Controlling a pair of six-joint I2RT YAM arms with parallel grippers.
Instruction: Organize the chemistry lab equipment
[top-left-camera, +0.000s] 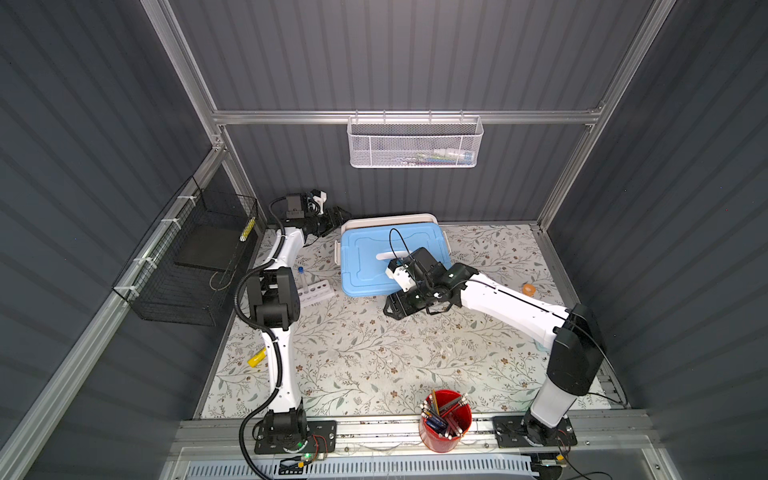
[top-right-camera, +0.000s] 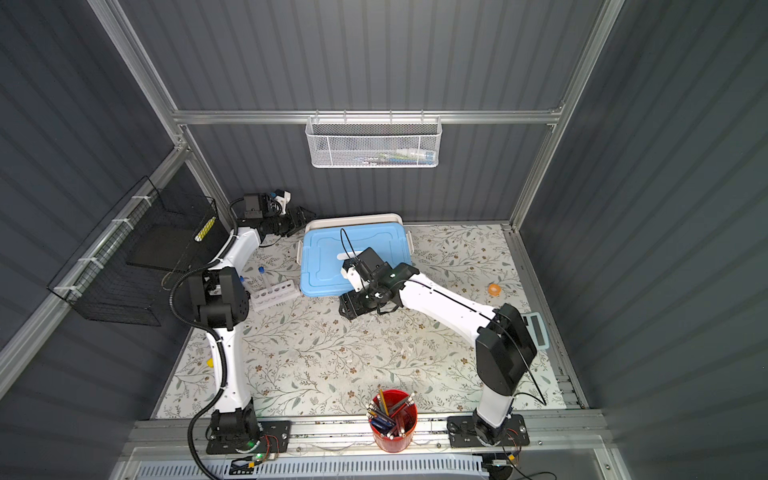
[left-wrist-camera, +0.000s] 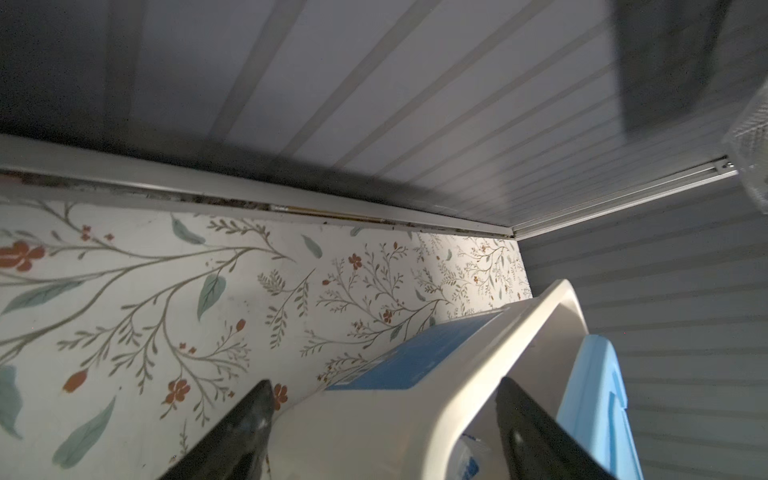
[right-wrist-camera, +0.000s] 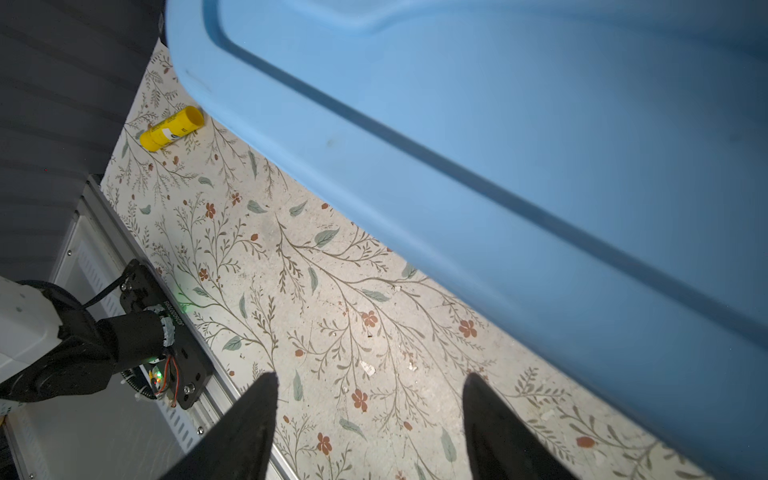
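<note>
Step, my read: shifting blue lid (top-left-camera: 365, 266) on white bin (top-left-camera: 386, 218); lid askew, back rim exposed. Left tool (left-wrist-camera: 384, 382) wide, astride bin corner. Right tool (right-wrist-camera: 370, 375) wide, empty, over counter (top-left-camera: 374, 357) beside lid's front edge. Next: right needs purchase on lid edge. Clear blue-capped tube (top-left-camera: 300, 276) upright in rack (top-left-camera: 320, 291), left of bin.
</note>
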